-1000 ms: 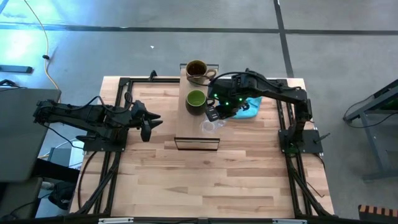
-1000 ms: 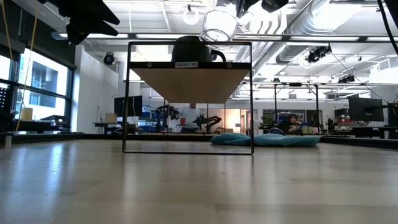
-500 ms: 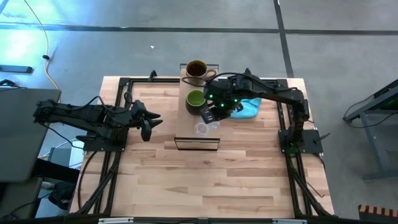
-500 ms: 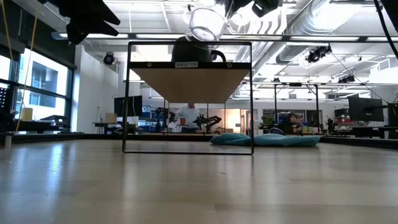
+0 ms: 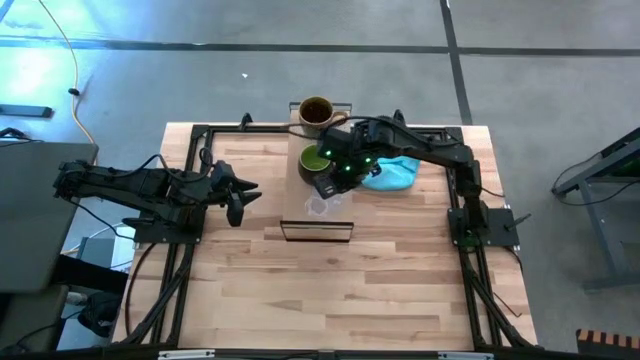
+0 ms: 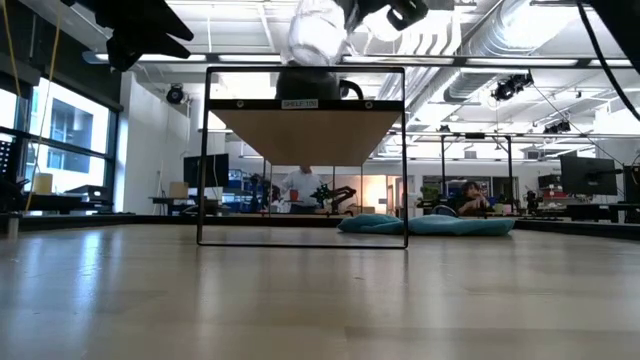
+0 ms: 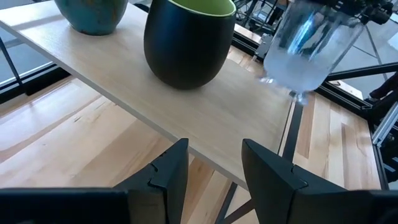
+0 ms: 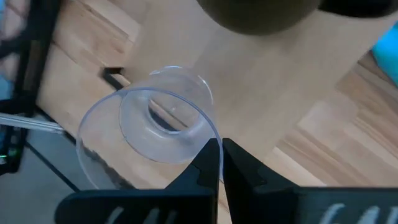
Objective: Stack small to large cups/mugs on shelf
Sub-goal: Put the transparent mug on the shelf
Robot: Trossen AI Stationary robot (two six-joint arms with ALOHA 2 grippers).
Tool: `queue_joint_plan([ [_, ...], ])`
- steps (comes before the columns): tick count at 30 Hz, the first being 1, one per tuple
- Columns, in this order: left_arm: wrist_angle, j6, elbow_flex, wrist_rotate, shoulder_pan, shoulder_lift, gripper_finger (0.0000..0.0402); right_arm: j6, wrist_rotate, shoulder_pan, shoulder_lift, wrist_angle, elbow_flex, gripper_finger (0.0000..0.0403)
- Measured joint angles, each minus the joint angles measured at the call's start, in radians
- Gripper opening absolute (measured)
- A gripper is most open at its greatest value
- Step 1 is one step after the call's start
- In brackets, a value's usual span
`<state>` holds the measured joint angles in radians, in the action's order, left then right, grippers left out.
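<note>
Glass (image 8: 163, 134) pinched by its rim in right end effector (image 8: 217, 163), fingers shut on the wall, carried tilted above the shelf (image 5: 318, 212) near its front end, just beside green mug (image 5: 315, 159). Brown mug (image 5: 317, 111) sits at shelf's back end. Risk: thin rim grip w/ cup tilted, so it could slip or swing and knock green mug on the way down. Let go too near the shelf's front edge or side edge and it may tip off onto tabletop (image 5: 300, 290). Left end effector (image 5: 237, 197) waits partly open, empty, over tabletop's left side.
</note>
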<state>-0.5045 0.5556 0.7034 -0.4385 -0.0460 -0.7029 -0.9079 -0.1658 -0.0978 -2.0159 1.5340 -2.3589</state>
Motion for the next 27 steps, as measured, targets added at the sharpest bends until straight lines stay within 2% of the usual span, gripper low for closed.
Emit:
queue_joint_plan([
  [4, -0.001, 0.002, 0.0, 0.0, 0.0, 0.0, 0.0138, -0.004, -0.006, -0.003, -0.009, 0.045, 0.034, 0.0],
  [22, -0.023, 0.002, 0.0, 0.0, 0.0, 0.0, 0.0138, -0.007, 0.008, 0.004, -0.004, 0.027, 0.003, 0.0],
  [27, -0.023, 0.003, 0.0, 0.0, 0.0, 0.0, 0.0138, 0.001, 0.04, 0.009, -0.004, 0.026, 0.003, 0.0],
])
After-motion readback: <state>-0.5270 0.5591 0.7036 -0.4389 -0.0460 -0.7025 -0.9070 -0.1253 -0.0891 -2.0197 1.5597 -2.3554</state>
